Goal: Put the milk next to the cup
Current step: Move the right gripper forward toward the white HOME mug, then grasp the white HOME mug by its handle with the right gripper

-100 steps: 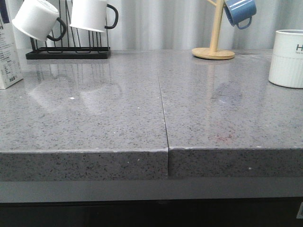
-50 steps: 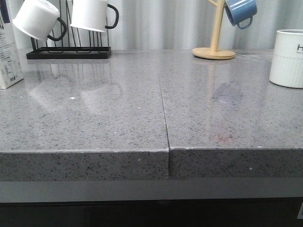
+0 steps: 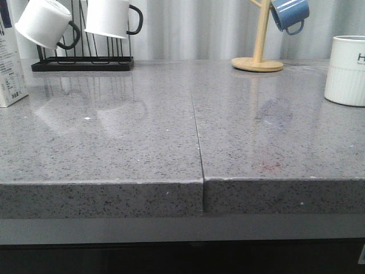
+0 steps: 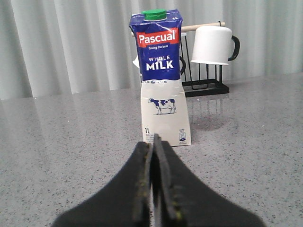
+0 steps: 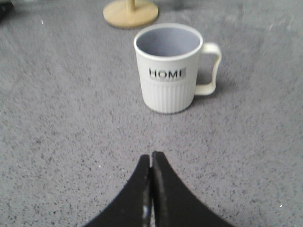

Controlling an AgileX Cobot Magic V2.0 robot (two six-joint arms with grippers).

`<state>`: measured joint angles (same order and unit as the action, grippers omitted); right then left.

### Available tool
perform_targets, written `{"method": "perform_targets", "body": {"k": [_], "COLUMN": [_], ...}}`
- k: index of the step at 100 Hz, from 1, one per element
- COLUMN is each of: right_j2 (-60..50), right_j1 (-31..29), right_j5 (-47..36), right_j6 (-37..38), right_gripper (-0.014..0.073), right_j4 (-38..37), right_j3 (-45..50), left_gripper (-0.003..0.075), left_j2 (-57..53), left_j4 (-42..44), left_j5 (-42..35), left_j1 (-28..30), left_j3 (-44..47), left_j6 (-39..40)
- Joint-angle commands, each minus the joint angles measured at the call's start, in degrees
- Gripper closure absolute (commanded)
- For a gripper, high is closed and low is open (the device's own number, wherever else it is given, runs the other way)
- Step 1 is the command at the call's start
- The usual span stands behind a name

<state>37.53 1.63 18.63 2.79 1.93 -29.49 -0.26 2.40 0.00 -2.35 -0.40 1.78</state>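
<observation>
We see our left gripper (image 4: pixel 154 142) pressed fully closed, empty, facing the tall white-and-blue milk carton (image 4: pixel 162 75); our right gripper (image 5: pixel 151 158) closed too, empty, before the white ribbed "HOME" mug (image 5: pixel 169 71).

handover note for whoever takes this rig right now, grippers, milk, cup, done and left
Left gripper: shut, empty, facing the tall white-and-dark-blue whole milk carton.
Right gripper: shut, empty, facing the large white ribbed ceramic HOME mug.
Carton stands upright at the grey speckled counter's far left; mug upright at far right.
Done: nothing.
Left: grasp carton, carry across, set beside mug.
</observation>
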Motion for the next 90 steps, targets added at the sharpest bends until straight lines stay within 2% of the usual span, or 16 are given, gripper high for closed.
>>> {"method": "perform_targets", "body": {"k": [1,10,27,34,50,61,79,90], "right_j2": [3.0,4.8,5.3,5.8,8.2,10.5,16.4,20.3], "right_j1": [-0.2,-0.2,-0.2,-0.2,-0.3,-2.4,-9.0,-11.6], "right_j5": [-4.7,-3.8,-3.4,-5.4,-14.2,-20.7,-21.5,-25.1], "right_j6": [-0.2,-0.2,-0.2,-0.2,-0.2,-0.2,-0.2,-0.3], "right_gripper": [0.0701,0.0614,0.0256,0.0161,0.0147,0.0147,0.0147,0.0147], "right_j4": [0.3,0.3,0.3,0.3,0.3,0.4,1.2,1.2], "right_j3": [-2.1,-2.1,-2.1,-2.1,-2.1,-2.1,-3.2,-3.2], "left_gripper": [0.0741,0.0741,0.0741,0.0741,0.0741,0.0741,0.0741,0.0741], "left_j2": [-1.9,-1.9,-1.9,-1.9,-1.9,-1.9,-1.9,-1.9], "left_j4": [-0.2,-0.2,-0.2,-0.2,-0.2,-0.2,-0.2,-0.2], "left_j5": [-4.0,-4.0,-4.0,-4.0,-4.0,-4.0,-4.0,-4.0], "left_j1": [0.1,0.1,0.1,0.1,0.1,0.1,0.1,0.1], "left_j3": [2.9,2.9,2.9,2.9,2.9,2.9,2.9,2.9], "left_j6": [0.4,0.4,0.4,0.4,0.4,0.4,0.4,0.4]}}
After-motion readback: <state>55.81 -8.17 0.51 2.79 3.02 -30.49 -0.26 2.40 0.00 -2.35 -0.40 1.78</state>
